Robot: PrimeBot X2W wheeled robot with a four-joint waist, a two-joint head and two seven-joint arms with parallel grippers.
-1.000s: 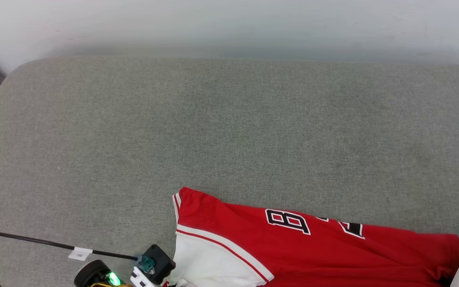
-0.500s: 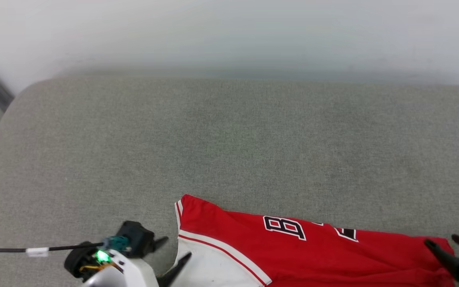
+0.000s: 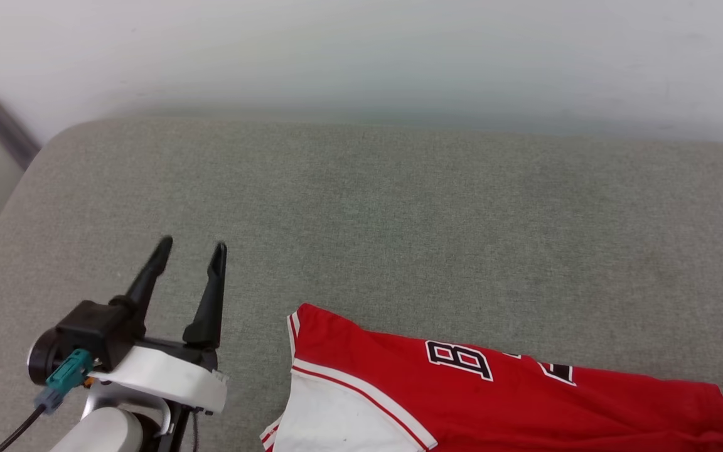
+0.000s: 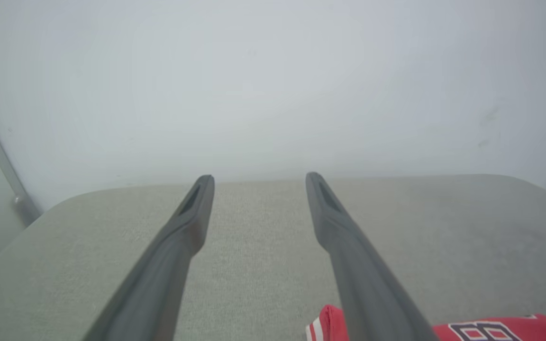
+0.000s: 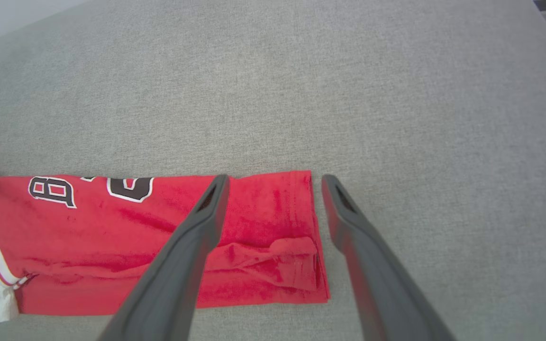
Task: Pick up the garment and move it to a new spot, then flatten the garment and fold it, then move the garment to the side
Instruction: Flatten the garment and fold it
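Dark, long fingers of the left tool (image 3: 193,245) are held spread wide with nothing between them, above the bare grey fabric-covered worktop (image 3: 399,207) and pointed toward the pale wall (image 3: 361,50). The right tool (image 5: 275,179) is likewise spread and empty. In its wrist view one finger is seen over red cloth and the other over the worktop just past the hem edge; neither touches.

The red jersey garment (image 3: 524,402), with a white sleeve, striped trim and black white-outlined print, is laid at the near edge as a long, narrow band. Moving, flattening and a first lengthwise fold are judged done. Further folding and the move to the side are judged left. The sleeve end lies just beside the left tool, on its right; the hem end lies under the right tool.
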